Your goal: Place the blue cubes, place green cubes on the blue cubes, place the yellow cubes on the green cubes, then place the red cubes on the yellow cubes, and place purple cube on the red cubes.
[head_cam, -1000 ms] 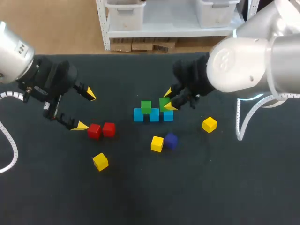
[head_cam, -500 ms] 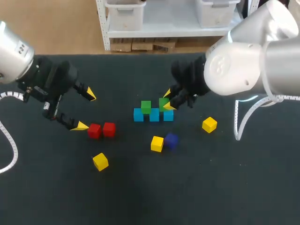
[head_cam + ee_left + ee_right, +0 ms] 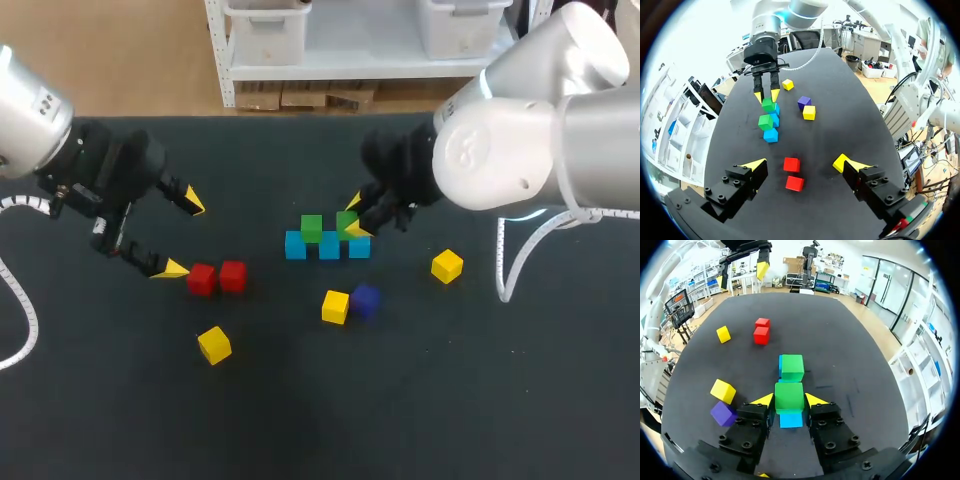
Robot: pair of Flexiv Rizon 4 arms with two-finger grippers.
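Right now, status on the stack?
Right claw shut on green cube atop blue row. Left claw open by red cubes. Nothing in the way.

Cube count: eleven on the table.
Three blue cubes [image 3: 329, 246], two green cubes [image 3: 311, 228], three yellow cubes [image 3: 335, 306], two red cubes [image 3: 233, 275], one purple cube [image 3: 366, 299].

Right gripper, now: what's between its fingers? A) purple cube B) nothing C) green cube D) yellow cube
C: the right wrist view shows the green cube between the right gripper's two yellow tips, both touching it, just above a blue cube.
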